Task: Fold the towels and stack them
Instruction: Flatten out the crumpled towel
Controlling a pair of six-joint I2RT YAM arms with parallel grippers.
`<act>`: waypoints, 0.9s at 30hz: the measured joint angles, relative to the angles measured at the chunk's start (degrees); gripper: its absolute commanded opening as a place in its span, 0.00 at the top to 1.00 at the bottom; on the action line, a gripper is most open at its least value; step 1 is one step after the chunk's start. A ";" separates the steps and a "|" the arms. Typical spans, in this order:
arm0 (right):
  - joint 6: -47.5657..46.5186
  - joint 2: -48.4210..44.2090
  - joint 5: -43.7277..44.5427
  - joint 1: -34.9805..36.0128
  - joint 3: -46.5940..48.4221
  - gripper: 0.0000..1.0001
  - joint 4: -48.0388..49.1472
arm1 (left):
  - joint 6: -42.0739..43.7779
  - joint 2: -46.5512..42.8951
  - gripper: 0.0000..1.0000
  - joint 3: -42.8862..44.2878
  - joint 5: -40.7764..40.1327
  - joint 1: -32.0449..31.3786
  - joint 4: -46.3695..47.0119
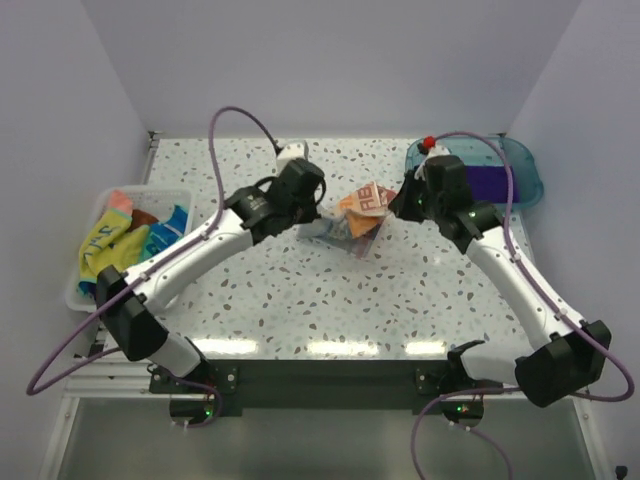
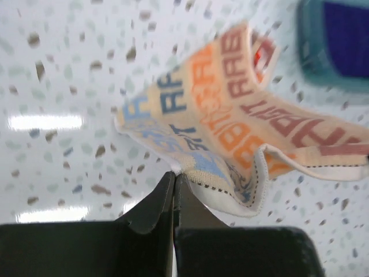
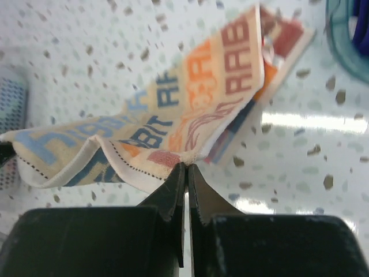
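The white RABBIT towel with coloured lettering hangs folded above the table's middle, held between both arms. My left gripper is shut on one corner of the RABBIT towel. My right gripper is shut on the opposite edge of the RABBIT towel. In the top view the left gripper is left of the towel and the right gripper is right of it. A deep purple towel lies in the blue tray at the back right.
A white bin at the left edge holds several towels, among them the yellow and blue-green one. The blue tray also shows in the left wrist view. Purple cables loop over both arms.
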 measured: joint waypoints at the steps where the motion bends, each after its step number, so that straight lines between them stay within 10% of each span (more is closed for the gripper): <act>1: -0.44 0.59 0.44 -0.02 3.02 1.00 -0.15 | 2.34 -0.72 1.00 3.37 -1.09 0.87 0.42; 9: -5.88 3.76 3.34 -0.02 27.23 1.00 -2.54 | 18.80 -6.25 1.00 20.46 -5.38 1.49 7.21; 27: -14.93 -14.05 0.50 0.09 41.16 1.00 -8.55 | 26.21 -31.30 1.00 14.43 8.37 1.14 15.04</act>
